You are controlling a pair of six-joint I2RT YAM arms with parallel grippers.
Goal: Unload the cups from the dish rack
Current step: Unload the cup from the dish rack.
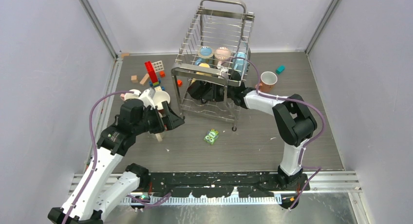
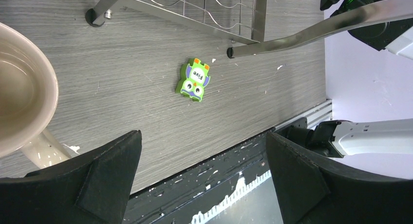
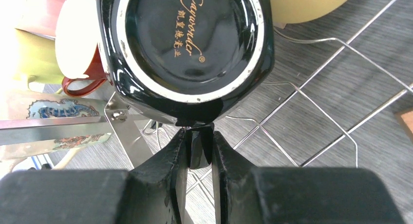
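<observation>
The dish rack [image 1: 214, 39] stands at the back middle, with several cups on its lower tier: light blue [image 1: 205, 52], pink [image 1: 222, 53] and yellow [image 1: 203, 68]. A black cup [image 3: 187, 44] lies on its side in the lower tier, base toward the right wrist camera. My right gripper [image 3: 199, 143] is shut on its handle, reaching into the rack from the right [image 1: 233, 95]. My left gripper [image 2: 202, 141] [image 1: 173, 121] hangs open and empty over the table, left of the rack, beside a cream cup [image 2: 19, 102].
A salmon cup [image 1: 268, 80] stands on the table right of the rack. A green owl-shaped toy block lies in front of the rack. Coloured toy blocks [image 1: 152, 73] are scattered at the back left. A red cup [image 3: 80, 39] lies behind the black one.
</observation>
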